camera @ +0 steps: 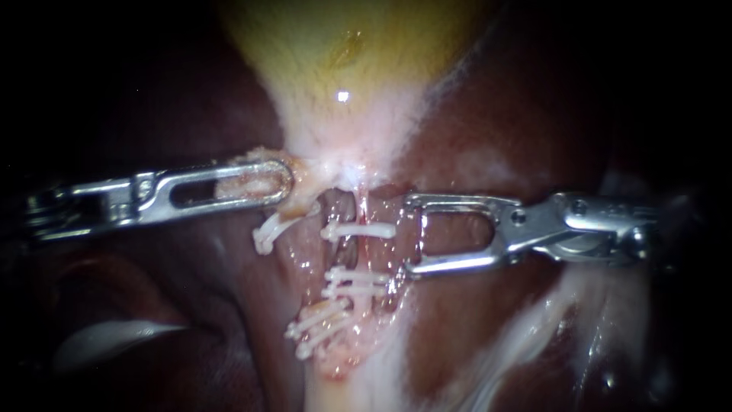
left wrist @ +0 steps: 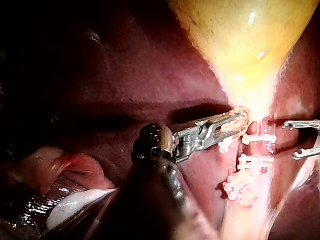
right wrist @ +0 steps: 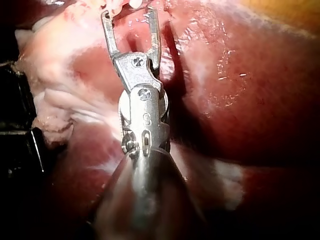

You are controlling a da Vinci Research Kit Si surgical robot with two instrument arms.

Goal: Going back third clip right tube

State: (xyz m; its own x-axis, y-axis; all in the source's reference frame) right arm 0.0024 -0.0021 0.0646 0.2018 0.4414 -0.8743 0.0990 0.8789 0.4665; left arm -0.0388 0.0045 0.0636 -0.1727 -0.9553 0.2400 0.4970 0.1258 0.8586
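Where the pale stalk lies closest to the endoscope, two white clips sit side by side across the lower end of the left tube. A lone clip crosses that tube higher up, just under my left instrument. Just beside it, on the right tube, I count three clips. A pair of clips sits close together, and a single clip sits beyond them, nearer the gallbladder. My right instrument reaches in over the liver with its pincer apart and empty. Its two tips stand just beside the right tube, with the single clip level with the gap between them; the right wrist view shows that gap plainly. My left instrument has its pincer clamped on a lump of pale tissue at the gallbladder's neck, close to the lone clip. Farther back the yellow gallbladder widens away from its neck, with dark red liver on both sides of it.
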